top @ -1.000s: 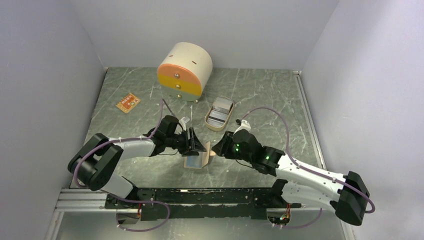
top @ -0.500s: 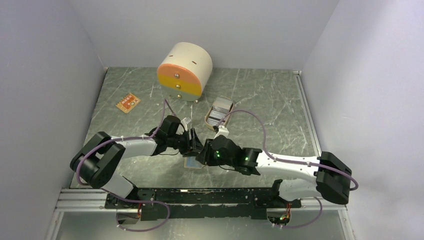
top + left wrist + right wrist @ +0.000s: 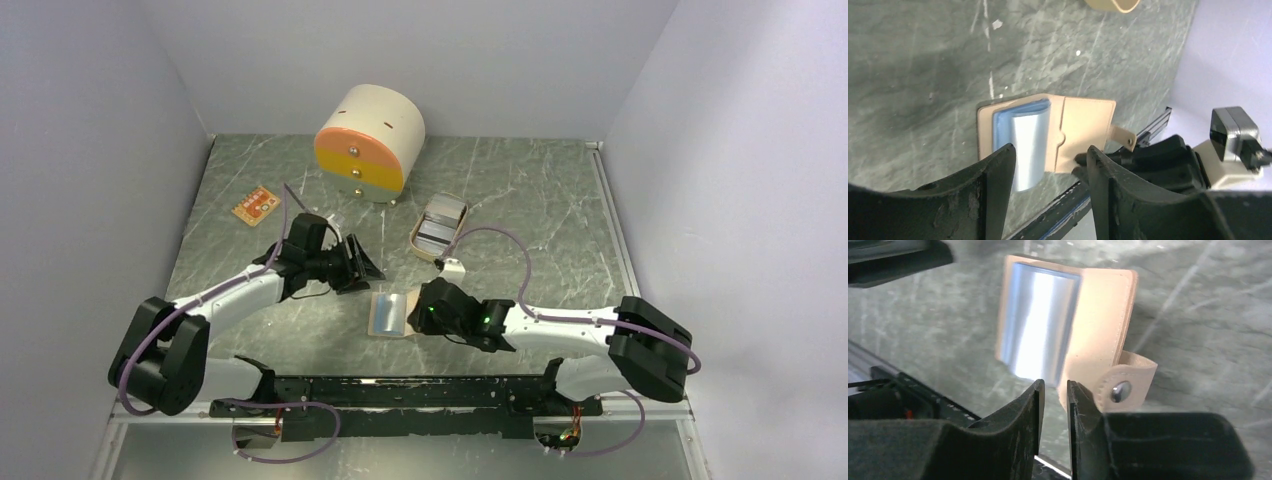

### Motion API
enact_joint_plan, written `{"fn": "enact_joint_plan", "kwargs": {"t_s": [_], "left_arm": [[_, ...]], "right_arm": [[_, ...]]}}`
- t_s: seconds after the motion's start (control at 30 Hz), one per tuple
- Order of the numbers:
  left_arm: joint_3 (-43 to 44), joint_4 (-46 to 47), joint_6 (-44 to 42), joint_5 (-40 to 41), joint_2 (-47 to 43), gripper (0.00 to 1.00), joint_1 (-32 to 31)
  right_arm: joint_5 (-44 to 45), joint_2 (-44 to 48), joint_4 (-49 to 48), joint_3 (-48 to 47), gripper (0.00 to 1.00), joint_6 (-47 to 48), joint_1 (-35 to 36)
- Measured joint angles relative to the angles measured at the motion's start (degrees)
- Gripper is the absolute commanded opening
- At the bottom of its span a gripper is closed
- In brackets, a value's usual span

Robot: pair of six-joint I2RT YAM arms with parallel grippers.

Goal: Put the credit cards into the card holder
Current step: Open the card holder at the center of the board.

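Even, soft light is cast from above. Strong glare is seen on the card holder's plastic sleeves; the right gripper (image 3: 1054, 387), at 6 o'clock, is rendered blurred.

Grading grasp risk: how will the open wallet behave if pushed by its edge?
Probably floppy: the wallet lies open along a fold, snap tab loose. Likely light, so it may slide on the smooth table. The bowed plastic sleeves inside look springy.

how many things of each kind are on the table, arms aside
card holder: 1
beige oval tray: 1, cards inside too small to count
round drawer box: 1
small orange flat piece: 1
total: 4
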State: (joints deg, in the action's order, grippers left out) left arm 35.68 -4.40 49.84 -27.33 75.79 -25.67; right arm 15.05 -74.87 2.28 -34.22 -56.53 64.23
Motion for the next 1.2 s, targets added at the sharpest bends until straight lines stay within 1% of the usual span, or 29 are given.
{"fn": "enact_joint_plan", "kwargs": {"t_s": [0.13,0.27,0.4,0.5,0.67,0.83,0.97,1.1,1.2], "left_arm": [[-1.8,-1.6,-1.8,1.2,-1.5,0.60,0.5],[-5.6,-2.0,-3.1,1.2,-1.5,0.63,0.5],[-7.9,-1.0,-3.8,0.3,-0.3,0.64,0.5],[-9.4,2.3,-3.8,-1.9,0.4,0.64,0.5],[-11.2,8.5,-3.1,-6.3,1.2,0.62,0.5],[-11.3,12.9,-2.7,-8.3,2.8,0.56,0.5],[-11.9,16.2,-2.0,-10.2,3.9,0.44,0.5],[-12.1,17.2,-1.8,-10.8,4.0,0.31,0.5],[-12.1,17.4,-2.1,-10.9,4.0,0.29,0.5]], "right_arm": [[0.0,-0.8,-0.6,3.4,0.25,-0.6,-1.2],[0.0,-2.1,-1.0,5.0,0.23,-1.3,-1.9],[-1.0,-2.7,-4.1,6.8,0.22,-2.4,-3.3],[-2.0,-2.7,-7.4,8.3,0.22,-3.3,-4.2],[-2.3,-2.7,-8.2,8.5,0.22,-3.5,-4.3],[-2.4,-2.8,-8.3,8.6,0.22,-3.5,-4.5],[-2.6,-2.8,-8.3,8.6,0.22,-3.5,-4.5],[-2.6,-2.8,-8.3,8.5,0.22,-3.4,-4.5],[-2.6,-2.8,-8.3,8.5,0.22,-3.4,-4.5]]}}
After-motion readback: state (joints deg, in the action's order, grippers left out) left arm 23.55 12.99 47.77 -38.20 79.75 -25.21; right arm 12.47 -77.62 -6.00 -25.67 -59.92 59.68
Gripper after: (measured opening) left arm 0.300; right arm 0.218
